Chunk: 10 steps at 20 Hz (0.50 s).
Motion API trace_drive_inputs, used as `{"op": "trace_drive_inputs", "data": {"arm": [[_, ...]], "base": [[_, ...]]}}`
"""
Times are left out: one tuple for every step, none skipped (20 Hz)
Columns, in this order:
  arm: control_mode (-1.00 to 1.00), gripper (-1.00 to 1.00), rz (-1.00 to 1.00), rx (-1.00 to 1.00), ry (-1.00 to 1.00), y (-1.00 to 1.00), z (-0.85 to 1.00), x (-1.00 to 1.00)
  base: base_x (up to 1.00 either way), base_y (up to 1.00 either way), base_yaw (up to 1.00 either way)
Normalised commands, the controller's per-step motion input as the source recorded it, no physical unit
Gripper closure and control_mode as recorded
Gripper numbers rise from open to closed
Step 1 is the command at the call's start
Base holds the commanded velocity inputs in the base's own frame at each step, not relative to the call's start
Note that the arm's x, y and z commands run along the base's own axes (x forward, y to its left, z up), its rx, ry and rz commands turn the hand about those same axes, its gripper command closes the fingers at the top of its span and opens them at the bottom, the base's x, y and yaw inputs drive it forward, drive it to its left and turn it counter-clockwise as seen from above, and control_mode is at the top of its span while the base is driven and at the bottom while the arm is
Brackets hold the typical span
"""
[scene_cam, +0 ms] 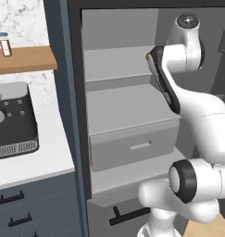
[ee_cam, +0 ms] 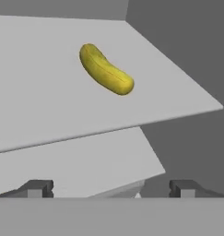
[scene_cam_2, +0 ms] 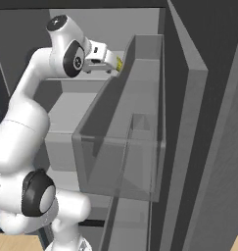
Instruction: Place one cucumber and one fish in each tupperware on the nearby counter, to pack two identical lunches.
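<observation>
A yellow-green cucumber [ee_cam: 105, 70] lies on a grey shelf [ee_cam: 49, 92] ahead of my gripper [ee_cam: 111, 186]. The two fingertips stand wide apart with nothing between them, so the gripper is open and short of the cucumber. In the right base view the gripper [scene_cam_2: 110, 62] reaches into the upper grey shelves. A sliver of yellow cucumber [scene_cam_2: 119, 64] shows just past it, at the edge of the door bin. The white counter [scene_cam: 44, 157] lies to the left above dark drawers. The fish and the tupperware are out of view.
A black machine [scene_cam: 14, 122] stands on the counter, with a wooden shelf [scene_cam: 26, 60] holding jars above it. Below the arm are a grey pull-out drawer [scene_cam: 132, 148] and more shelves. A translucent grey door bin [scene_cam_2: 125, 147] juts out to the right of the arm.
</observation>
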Motion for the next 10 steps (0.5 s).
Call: {"op": "trace_drive_inputs", "data": {"arm": [[-1.00,-1.00,0.03,0.05,0.02,-0.21,0.00,1.00],[-1.00,-1.00,0.03,0.07,0.03,-0.24,0.00,1.00],[-1.00,-1.00,0.03,0.09,0.03,-0.28,0.03,1.00],[-1.00,-1.00,0.04,0.07,0.03,-0.26,0.01,1.00],[-1.00,-1.00,0.05,0.06,0.04,-0.28,0.00,1.00],[-1.00,-1.00,0.06,0.06,0.02,-0.36,0.00,0.91],[-1.00,-1.00,0.07,0.06,0.01,-0.36,0.00,0.87],[-1.00,-1.00,0.09,0.05,0.01,-0.34,0.00,0.82],[-1.00,-1.00,0.11,0.03,0.00,-0.31,0.00,0.71],[-1.00,-1.00,0.11,0.00,0.00,-0.26,0.00,0.59]], "base": [[0.00,0.00,0.00],[0.00,0.00,0.00],[0.00,0.00,0.00],[0.00,0.00,0.00],[0.00,0.00,0.00],[0.00,0.00,0.00],[0.00,0.00,0.00],[0.00,0.00,0.00],[0.00,0.00,0.00],[0.00,0.00,0.00]]}}
